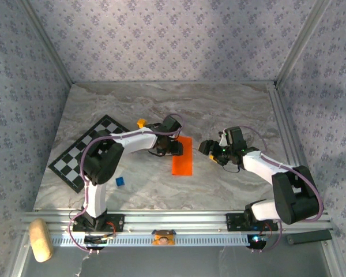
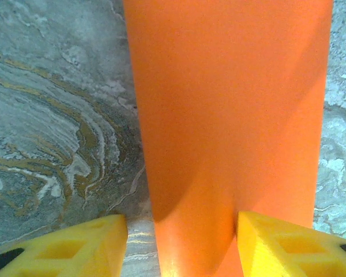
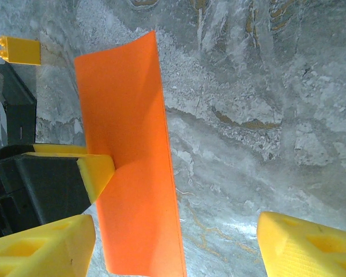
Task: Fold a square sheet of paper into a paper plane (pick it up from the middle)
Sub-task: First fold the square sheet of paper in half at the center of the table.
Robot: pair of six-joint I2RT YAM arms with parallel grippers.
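One paper [image 1: 183, 157] lies near the middle of the table [image 1: 219, 109] as a narrow orange strip, long way running near to far. It rests flat on the marble – only its far corner curls up a little in the right wrist view [image 3: 132, 161].

The left gripper [image 1: 166, 148] sits over the strip's far-left part, jaws apart and not clamping anything. In its own view [image 2: 181, 231] the paper [image 2: 230, 115] runs up between the two yellow fingers, the right one overlapping the sheet and the left one over bare table. From the right wrist camera, one finger [image 3: 97, 167] touches the paper's left edge.

The right gripper [image 1: 206, 147] hangs just right of the strip, clear of it, with its jaws spread wide [image 3: 173, 254].

Two small cubes are on the table – one yellow cube [image 1: 141, 123] just far-left of the left gripper, and one blue cube [image 1: 120, 182] nearer, beside the left arm. One checkered board [image 1: 83, 153] lies at the left.
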